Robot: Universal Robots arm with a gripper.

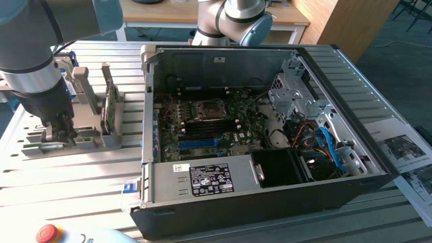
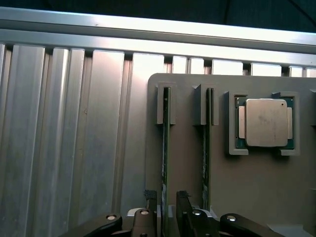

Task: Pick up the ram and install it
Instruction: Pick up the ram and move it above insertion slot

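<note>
Here, the pincer [image 2: 166, 197] stands released, its fingers [image 2: 183, 205] straddling the ram [image 2: 165, 148], which sits on edge in a grey holder [image 2: 256, 187]. The holder rests on the tabletop [image 1: 68, 172], at the exterior view's left of the open computer case [image 1: 270, 207].

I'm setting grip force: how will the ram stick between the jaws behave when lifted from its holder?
The ram looks thin and flat, so probably light and stiff. It stands on edge in the holder's end slots, so it may bind if pulled crooked. That thin, it would likely tip over if set down unsupported.
</note>
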